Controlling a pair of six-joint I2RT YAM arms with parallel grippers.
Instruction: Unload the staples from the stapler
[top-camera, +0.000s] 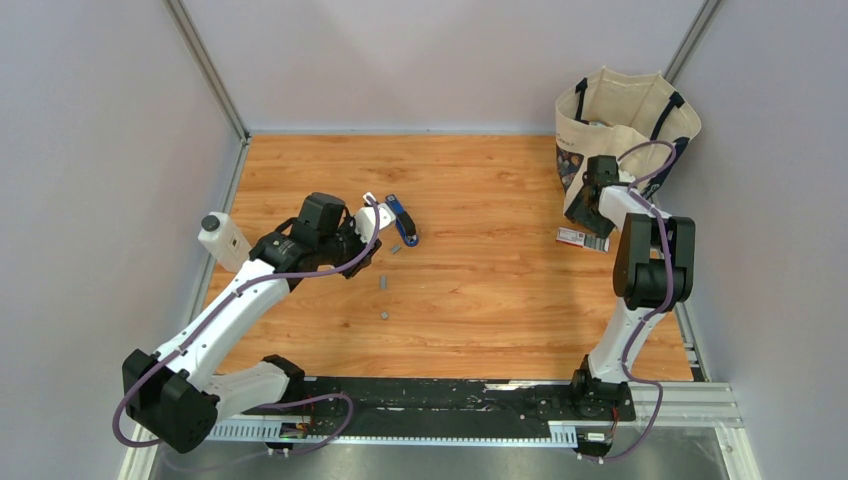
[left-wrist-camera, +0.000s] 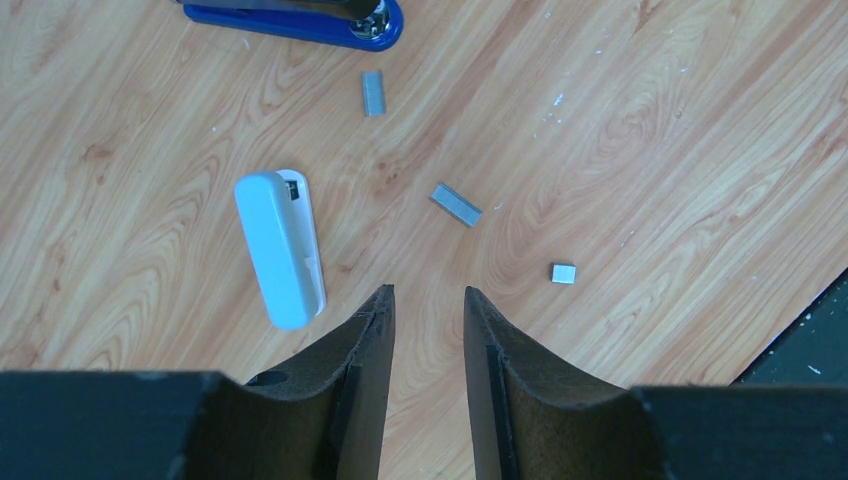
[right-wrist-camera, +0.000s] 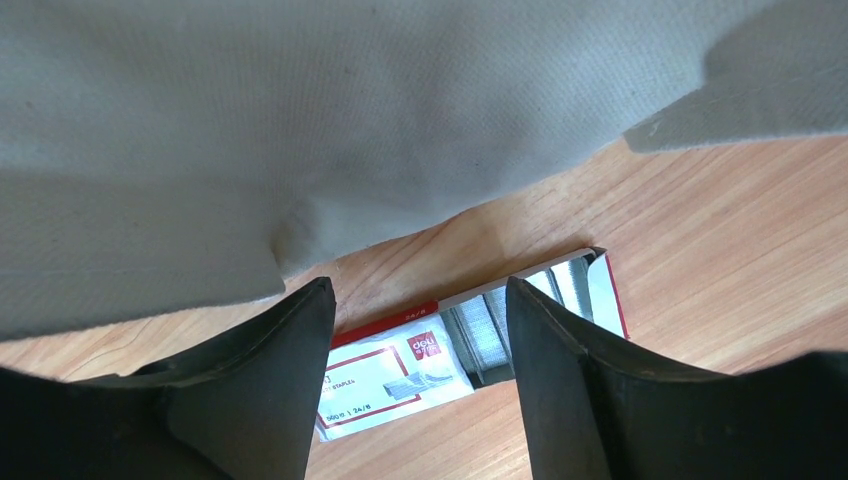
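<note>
The dark-blue stapler (top-camera: 402, 218) lies on the wooden table; in the left wrist view only its near part (left-wrist-camera: 300, 15) shows at the top edge. Three short silver strips of staples (left-wrist-camera: 373, 92) (left-wrist-camera: 457, 204) (left-wrist-camera: 563, 273) lie loose on the wood below it, also seen from above as staples (top-camera: 384, 283). My left gripper (left-wrist-camera: 428, 292) hangs over bare wood just short of them, open, with nothing between its fingers. My right gripper (right-wrist-camera: 415, 290) is far off at the right, open, hovering over a staple box.
A pale blue and white stapler lies left of my left fingers. A red-and-white staple box (right-wrist-camera: 400, 370), its tray partly slid out, lies beside a canvas tote bag (top-camera: 625, 130). A white object (top-camera: 222, 240) stands at the table's left edge.
</note>
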